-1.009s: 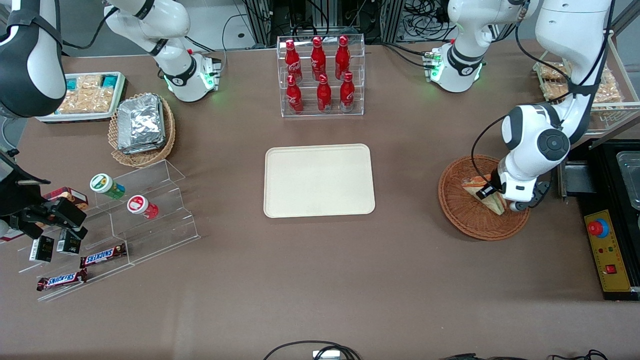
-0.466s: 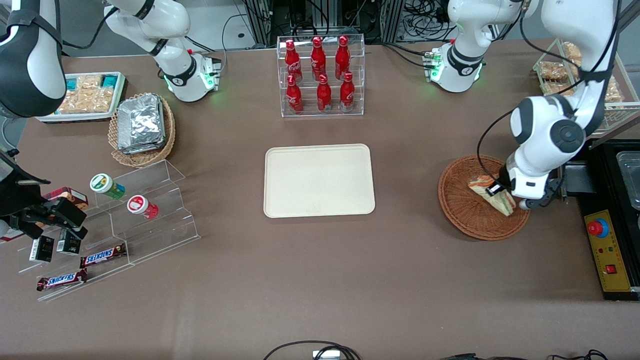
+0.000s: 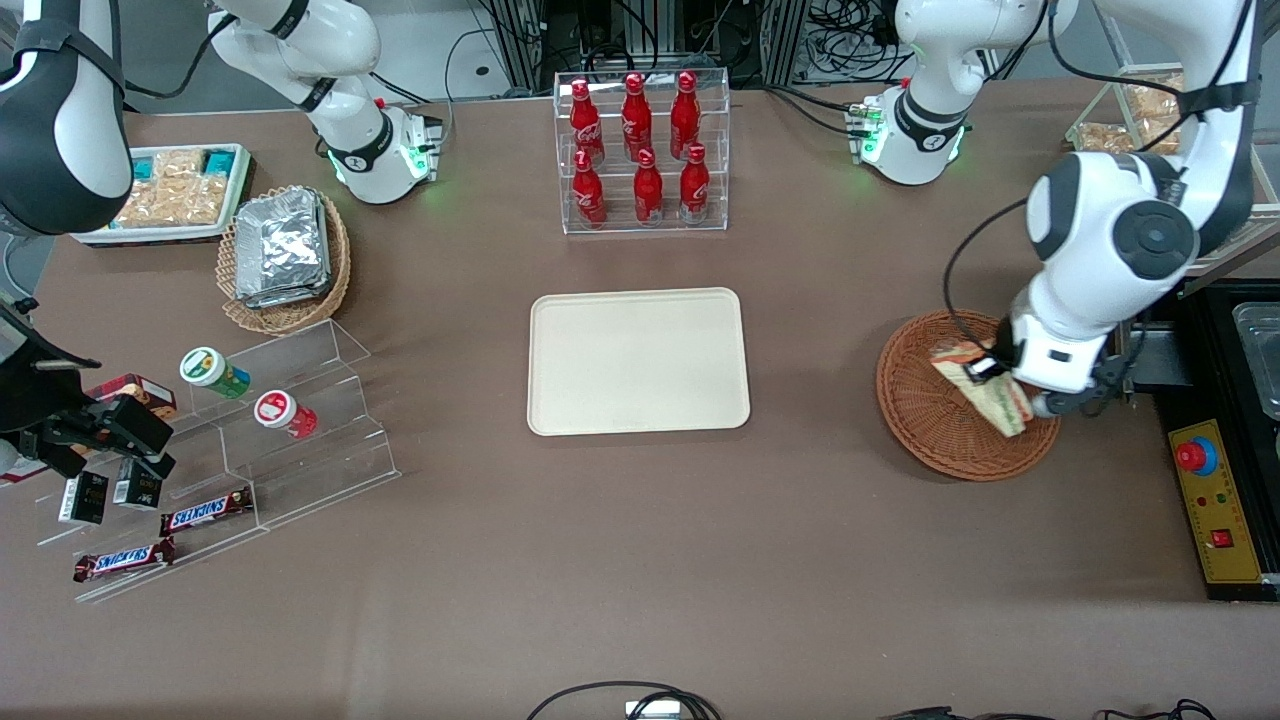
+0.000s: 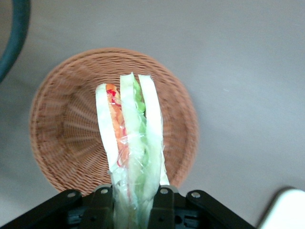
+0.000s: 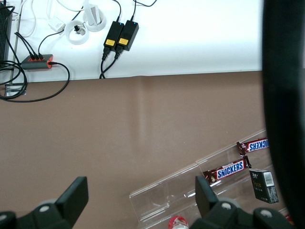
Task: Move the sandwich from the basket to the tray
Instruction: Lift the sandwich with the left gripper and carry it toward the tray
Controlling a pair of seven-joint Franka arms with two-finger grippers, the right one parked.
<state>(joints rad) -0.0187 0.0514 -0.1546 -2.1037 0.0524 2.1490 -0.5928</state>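
The sandwich (image 3: 985, 390) (image 4: 129, 138), a clear-wrapped wedge of white bread with green and orange-red filling, hangs in the air above the reddish-brown wicker basket (image 3: 930, 420) (image 4: 66, 124). My gripper (image 3: 1000, 385) (image 4: 133, 210) is shut on the sandwich, with a black finger pressed against each bread side. The basket below holds nothing else. The cream-beige tray (image 3: 638, 361) lies flat at the middle of the table, well apart from the basket, toward the parked arm's end; one pale corner of the tray (image 4: 286, 210) shows in the left wrist view.
A clear rack of red bottles (image 3: 640, 150) stands farther from the front camera than the tray. A black machine with a red button (image 3: 1215, 480) sits beside the basket. A tan basket of foil packets (image 3: 283, 255) and a clear tiered snack stand (image 3: 230, 450) lie toward the parked arm's end.
My gripper has risen from the basket with the sandwich held in it, and the sandwich has come off the basket floor. The arm's wrist has swung upward.
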